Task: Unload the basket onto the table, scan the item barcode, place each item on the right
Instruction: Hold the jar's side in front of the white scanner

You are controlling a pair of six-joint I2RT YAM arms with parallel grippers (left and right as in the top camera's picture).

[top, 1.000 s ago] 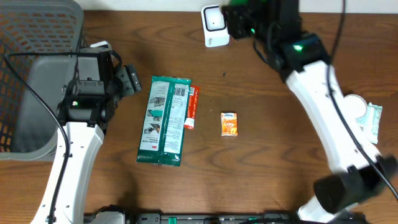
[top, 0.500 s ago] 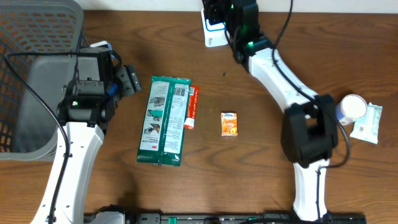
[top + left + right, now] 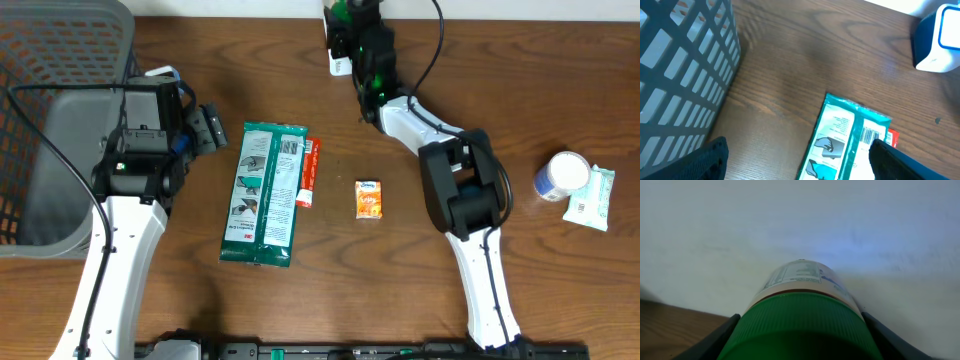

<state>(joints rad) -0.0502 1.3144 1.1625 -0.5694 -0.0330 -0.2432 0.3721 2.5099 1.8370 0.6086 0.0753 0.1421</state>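
My right gripper (image 3: 800,347) is shut on a bottle (image 3: 801,315) with a green ribbed cap and a white printed label, and its dark fingers (image 3: 715,340) sit on either side of the cap. In the overhead view this right gripper (image 3: 352,28) is at the table's far edge, right by the white scanner (image 3: 337,58), which it partly covers. The scanner (image 3: 939,37) also shows at the top right of the left wrist view. My left gripper (image 3: 212,130) stands open and empty, left of a green package (image 3: 263,193).
A grey mesh basket (image 3: 40,60) fills the left end. A red tube (image 3: 309,172) lies against the green package (image 3: 847,140), and a small orange packet (image 3: 369,199) lies mid-table. A white round container (image 3: 560,175) and a wipes packet (image 3: 592,198) sit at the right.
The right arm has swung round and its gripper, with the bottle, has shifted left along the far edge to the scanner. The left arm has not moved.
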